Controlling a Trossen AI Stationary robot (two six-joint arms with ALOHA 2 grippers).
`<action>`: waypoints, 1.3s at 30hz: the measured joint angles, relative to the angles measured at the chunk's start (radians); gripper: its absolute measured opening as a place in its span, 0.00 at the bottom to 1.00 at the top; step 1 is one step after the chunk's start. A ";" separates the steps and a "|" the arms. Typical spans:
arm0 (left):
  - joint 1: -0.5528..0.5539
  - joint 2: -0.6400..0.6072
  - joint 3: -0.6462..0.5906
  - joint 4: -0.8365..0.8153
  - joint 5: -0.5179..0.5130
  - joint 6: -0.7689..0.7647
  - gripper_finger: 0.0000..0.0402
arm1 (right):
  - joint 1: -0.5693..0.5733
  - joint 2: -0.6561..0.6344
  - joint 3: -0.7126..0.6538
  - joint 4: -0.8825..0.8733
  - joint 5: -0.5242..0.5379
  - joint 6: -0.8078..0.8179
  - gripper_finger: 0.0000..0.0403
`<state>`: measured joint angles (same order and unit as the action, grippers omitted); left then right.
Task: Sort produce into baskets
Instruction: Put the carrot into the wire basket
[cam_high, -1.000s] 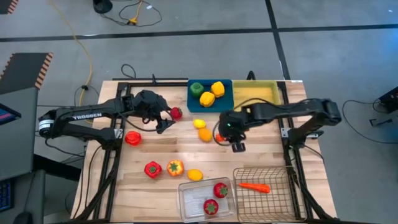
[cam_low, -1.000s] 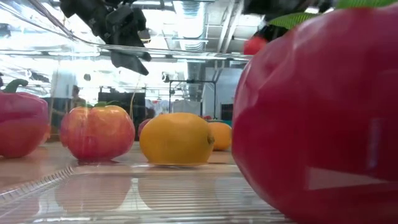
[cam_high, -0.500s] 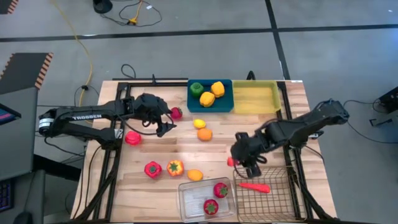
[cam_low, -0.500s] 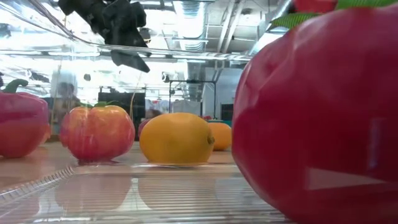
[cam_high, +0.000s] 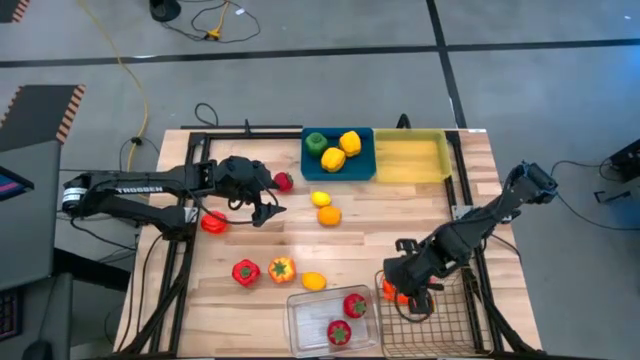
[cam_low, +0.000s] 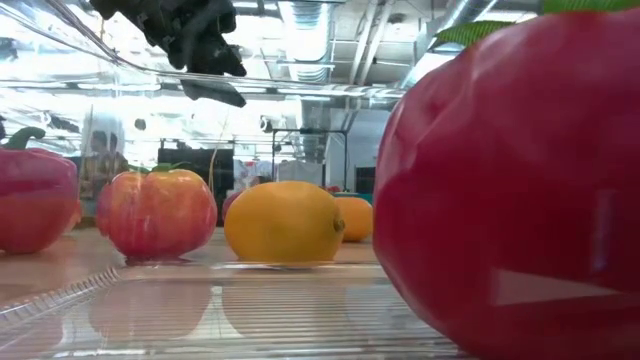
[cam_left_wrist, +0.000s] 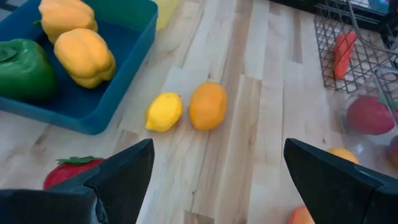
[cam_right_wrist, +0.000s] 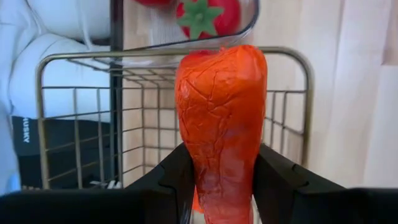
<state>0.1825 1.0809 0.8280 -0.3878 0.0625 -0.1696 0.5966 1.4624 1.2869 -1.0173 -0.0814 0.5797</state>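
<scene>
Our right gripper (cam_right_wrist: 217, 180) clamps the crinkled orange-red toy carrot (cam_right_wrist: 221, 124) above the brown wire-mesh basket (cam_right_wrist: 50, 112), at the worktop's near right corner. Its long axis runs straight out from the gripper, tip toward the clear plastic bin (cam_high: 315, 322). Release early and it could catch the rim and roll out. Our left gripper (cam_left_wrist: 211, 168) is spread wide, holding nothing, near the worktop's left edge.

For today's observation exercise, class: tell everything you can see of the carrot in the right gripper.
The carrot is orange-red with a wrinkled, glossy skin like soft plastic. The right gripper pinches it between dark fingers, long axis pointing away from the wrist. It hangs over the far left part of the wire basket. No leafy top shows.
</scene>
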 joint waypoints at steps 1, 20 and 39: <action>-0.004 0.000 0.000 0.000 0.000 0.000 0.86 | 0.006 0.000 0.000 0.001 0.000 0.012 0.39; -0.045 0.000 0.000 0.002 -0.065 0.000 0.86 | 0.010 0.027 0.000 -0.074 -0.015 0.084 0.56; -0.043 0.000 0.000 0.002 -0.359 0.007 0.86 | 0.009 0.031 0.000 -0.079 -0.023 0.094 0.60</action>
<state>0.1390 1.0809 0.8280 -0.3862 -0.2968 -0.1623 0.6060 1.4933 1.2869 -1.0958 -0.1047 0.6735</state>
